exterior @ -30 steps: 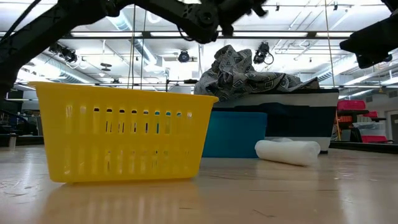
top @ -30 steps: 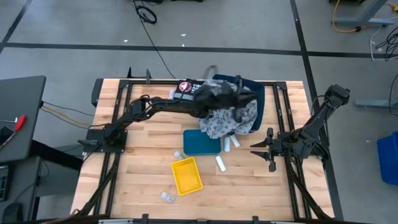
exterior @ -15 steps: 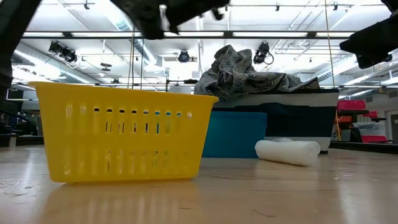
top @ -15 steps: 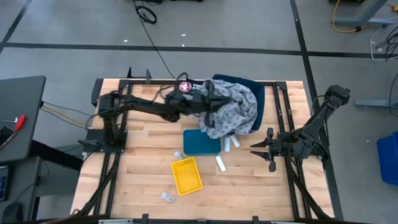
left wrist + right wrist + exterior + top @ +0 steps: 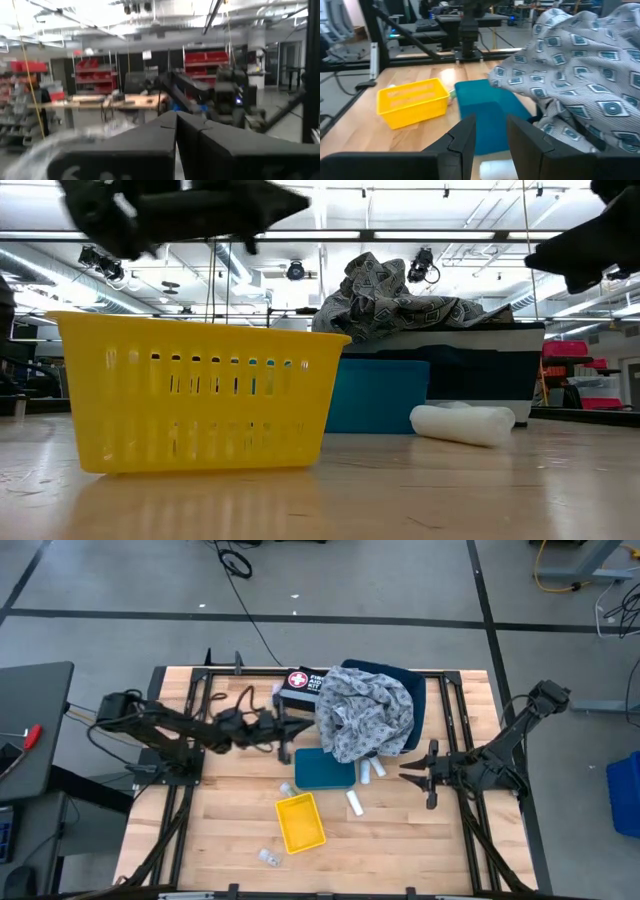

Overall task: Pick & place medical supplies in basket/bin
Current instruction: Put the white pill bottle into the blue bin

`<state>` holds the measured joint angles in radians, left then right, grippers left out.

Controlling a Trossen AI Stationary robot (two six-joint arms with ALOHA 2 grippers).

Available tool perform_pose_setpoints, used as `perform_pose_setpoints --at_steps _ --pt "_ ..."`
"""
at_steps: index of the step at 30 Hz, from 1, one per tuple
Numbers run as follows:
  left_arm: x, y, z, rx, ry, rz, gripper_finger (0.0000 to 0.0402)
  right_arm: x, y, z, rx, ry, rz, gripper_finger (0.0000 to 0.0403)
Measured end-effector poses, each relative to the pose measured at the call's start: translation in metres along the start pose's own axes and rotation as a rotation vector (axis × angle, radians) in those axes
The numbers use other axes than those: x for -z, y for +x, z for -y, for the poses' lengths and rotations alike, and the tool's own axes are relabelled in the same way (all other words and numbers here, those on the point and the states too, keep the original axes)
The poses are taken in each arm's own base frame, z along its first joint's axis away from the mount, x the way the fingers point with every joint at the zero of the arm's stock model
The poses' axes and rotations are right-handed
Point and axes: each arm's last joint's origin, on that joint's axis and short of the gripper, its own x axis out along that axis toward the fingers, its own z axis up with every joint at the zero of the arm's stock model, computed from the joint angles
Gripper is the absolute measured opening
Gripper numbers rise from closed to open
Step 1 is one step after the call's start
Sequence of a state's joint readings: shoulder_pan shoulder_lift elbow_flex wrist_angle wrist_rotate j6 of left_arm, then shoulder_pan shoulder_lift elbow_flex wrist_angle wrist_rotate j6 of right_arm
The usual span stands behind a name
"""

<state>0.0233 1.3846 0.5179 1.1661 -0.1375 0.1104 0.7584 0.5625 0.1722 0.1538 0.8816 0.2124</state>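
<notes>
Just off the dark right gripper [image 5: 408, 772], a grey cloth [image 5: 367, 712] printed with small dark squares drapes a dark navy bin [image 5: 414, 700], beside a teal box [image 5: 323, 769], white rolls [image 5: 355, 803], a bright yellow basket [image 5: 300, 822] and a black kit with a red-and-white cross [image 5: 299, 682].

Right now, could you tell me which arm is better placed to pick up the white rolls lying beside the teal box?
The right. The right gripper hangs open close beside the white rolls and points at them. The left gripper sits farther off, beyond the teal box, near the grey cloth, so it would probably need the longer reach.
</notes>
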Motion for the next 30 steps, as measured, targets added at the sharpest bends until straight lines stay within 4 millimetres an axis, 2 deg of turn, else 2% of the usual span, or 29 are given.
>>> perform_pose_setpoints --at_steps 7,12,20,25,30 --pt "0.024 -0.052 -0.005 -0.036 -0.034 -0.109 0.0003 -0.005 0.013 0.007 0.012 0.053 0.019 0.0114" --pt "0.04 -0.072 -0.012 -0.138 -0.055 -0.196 0.0003 -0.006 0.028 0.007 -0.006 0.06 0.027 0.0114" --pt "0.065 -0.072 -0.032 -0.403 -0.017 -0.525 0.0017 0.004 0.047 0.006 0.011 0.029 -0.022 0.0114" --pt "0.065 -0.064 -0.045 -0.482 -0.039 -0.611 0.0044 0.006 0.05 0.004 -0.012 0.034 -0.025 0.0114" --pt "0.058 -0.056 -0.058 -0.598 -0.035 -0.611 0.0095 0.006 0.05 0.003 -0.037 0.045 -0.031 0.0114"
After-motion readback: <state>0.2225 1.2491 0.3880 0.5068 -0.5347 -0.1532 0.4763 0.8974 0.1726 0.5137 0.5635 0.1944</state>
